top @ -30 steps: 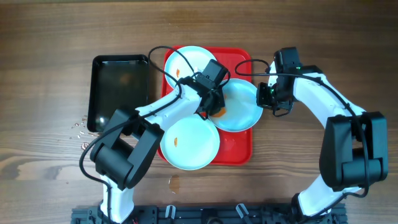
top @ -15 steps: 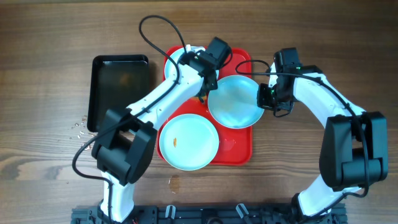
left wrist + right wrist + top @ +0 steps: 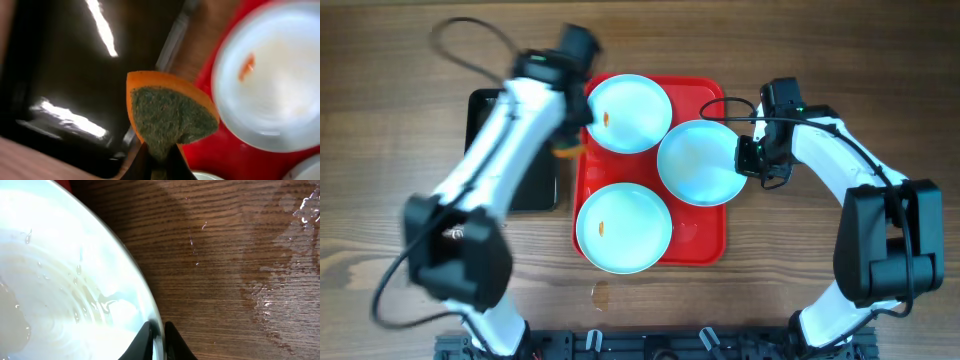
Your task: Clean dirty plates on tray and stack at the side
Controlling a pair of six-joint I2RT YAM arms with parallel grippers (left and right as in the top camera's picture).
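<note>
Orange sponge [image 3: 170, 112], green face showing, pinched in left gripper [image 3: 159, 161] above black tray [image 3: 60, 60] edge. Right gripper [image 3: 159, 339] clamped on wet plate [image 3: 698, 165] rim, just right of red tray [image 3: 705, 245]. Likely next: lifting it aside. Smeared far plate [image 3: 630, 115] and near plate [image 3: 623, 228] still to wipe.

Brown wood-grain counter [image 3: 400, 60] fills overhead view, evenly lit. Water droplets [image 3: 445, 205] at left. Small wet stain [image 3: 601, 293] near front. Glistening wet streaks [image 3: 280, 275] in right wrist view.
</note>
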